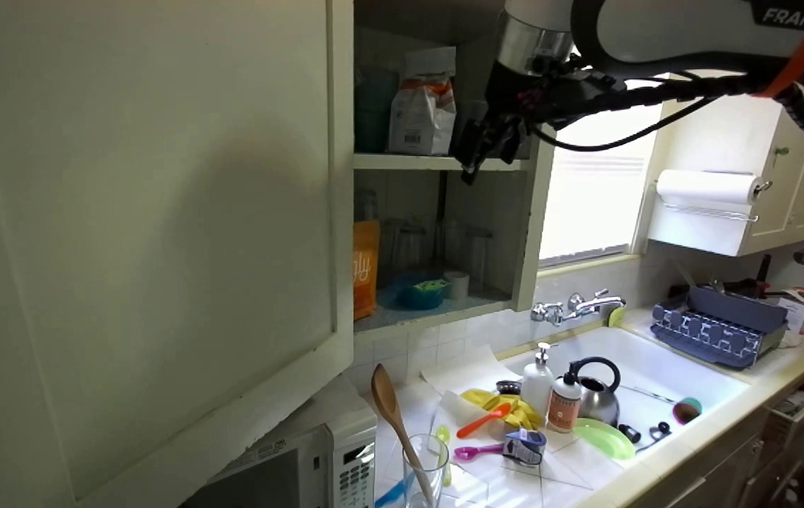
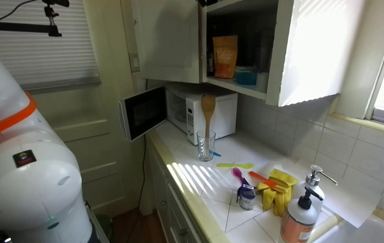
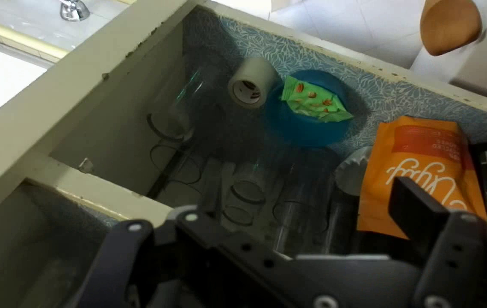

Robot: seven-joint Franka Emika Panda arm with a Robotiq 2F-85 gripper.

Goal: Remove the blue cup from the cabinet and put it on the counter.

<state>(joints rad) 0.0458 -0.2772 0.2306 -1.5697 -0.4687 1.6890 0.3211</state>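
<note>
The white cabinet [image 1: 437, 164] stands open with its large door [image 1: 218, 233] swung out; it also shows in an exterior view [image 2: 277, 74] and in the wrist view [image 3: 93, 81]. On the upper shelf, a tall dark teal shape is partly hidden by the door edge, left of a white-and-red bag [image 1: 421, 120]. I see the blue cup in the wrist view. My gripper [image 1: 488, 166] is open with nothing between its fingers, by the shelf edge, right of the bag; it also shows in the wrist view [image 3: 296, 209]. The counter [image 2: 218, 192] lies below.
The lower shelf holds the blue cup [image 3: 303, 128], a tape roll [image 3: 252, 83], an orange bag [image 3: 423, 171] and several clear glasses [image 3: 247, 190]. Utensils, yellow gloves [image 2: 277, 192], a glass with a wooden spoon [image 2: 208, 104] and soap bottles stand on the counter. A microwave [image 2: 224, 111] has its door open.
</note>
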